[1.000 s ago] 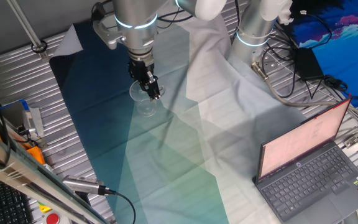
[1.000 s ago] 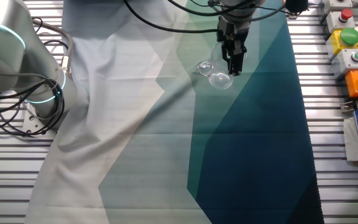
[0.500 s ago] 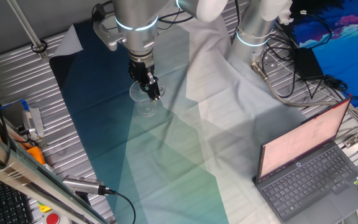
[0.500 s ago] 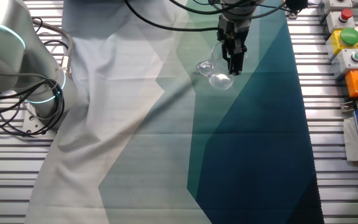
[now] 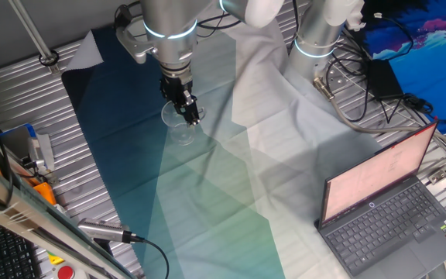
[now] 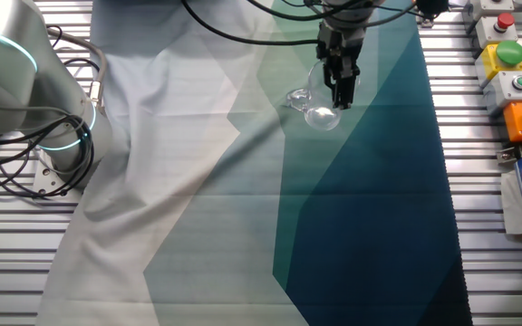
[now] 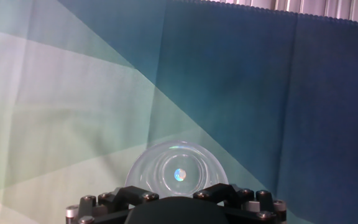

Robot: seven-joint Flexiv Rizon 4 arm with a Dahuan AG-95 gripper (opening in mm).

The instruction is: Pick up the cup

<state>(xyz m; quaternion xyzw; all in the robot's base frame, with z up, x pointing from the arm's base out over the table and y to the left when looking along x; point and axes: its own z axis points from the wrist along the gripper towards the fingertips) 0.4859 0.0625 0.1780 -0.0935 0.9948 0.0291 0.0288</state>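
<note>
The cup (image 5: 178, 125) is small, clear and colourless, and sits on the teal part of the cloth under the arm. It also shows in the other fixed view (image 6: 320, 116). My gripper (image 5: 193, 118) points down at the cup's rim, and its fingers look pressed together as one narrow black tip on the cup's wall. In the hand view the cup (image 7: 176, 167) fills the bottom centre, seen from above with its round rim and base. My gripper (image 7: 173, 205) covers the cup's near edge. I cannot tell whether the cup is off the cloth.
A cloth of white, green and dark teal panels (image 5: 207, 194) covers the table. An open laptop (image 5: 385, 209) stands at the right. A second arm's base and cables (image 6: 53, 127) stand at the white side. A button box (image 6: 506, 63) and tools lie past the teal edge.
</note>
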